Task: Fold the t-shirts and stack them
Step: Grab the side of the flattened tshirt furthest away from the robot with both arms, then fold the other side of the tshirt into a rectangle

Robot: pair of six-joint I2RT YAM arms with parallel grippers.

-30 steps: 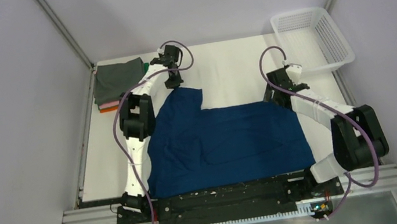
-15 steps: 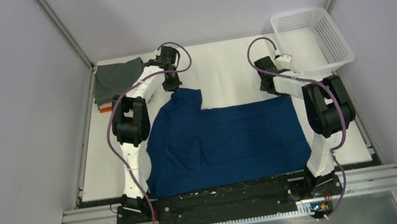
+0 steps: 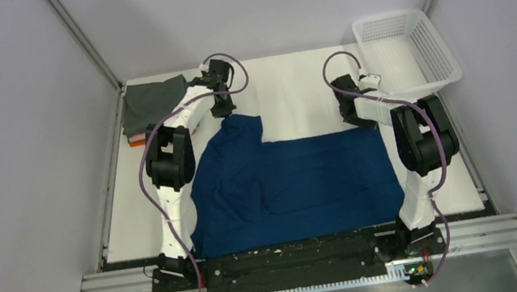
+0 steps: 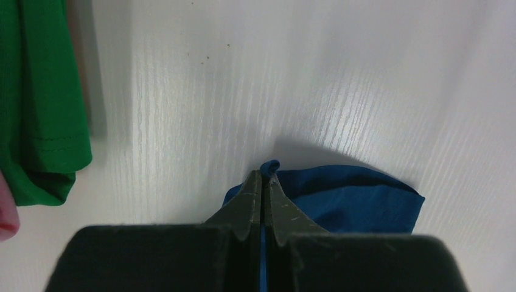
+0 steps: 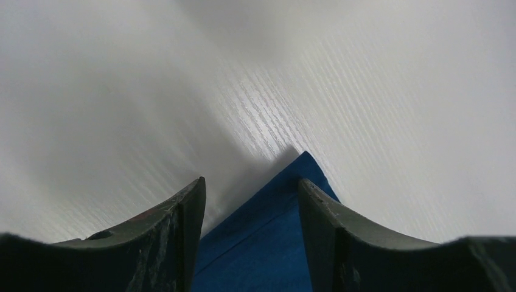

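Cloth covers most of the white table (image 3: 292,84): a navy blue cloth t-shirt (image 3: 291,183) lies spread flat, left of the white plastic mesh basket (image 3: 443,59) and closer to the arm bases than the basket is. No print shows on the side facing up. Straight across the table from the basket, in the opposite far corner, sits a stack of folded shirts (image 3: 149,104), grey on top with an orange and pink edge beneath. The left wrist view shows a folded green shirt (image 4: 36,121) there too.

The step in hand looks like taking hold of the shirt's far edge for a first fold. The left gripper (image 4: 262,176) is at the far edge's corner away from the basket, its fingers pressed together with a nub of blue cloth pinched between the tips. The right gripper (image 5: 251,188) is at the corner nearest the basket, fingers apart and astride the pointed blue corner, which lies on the table between them and is not clamped.

Next, the right fingers probably need to drop onto that corner and close. Both arms should then lift evenly so the edge carries over without dragging or bunching.
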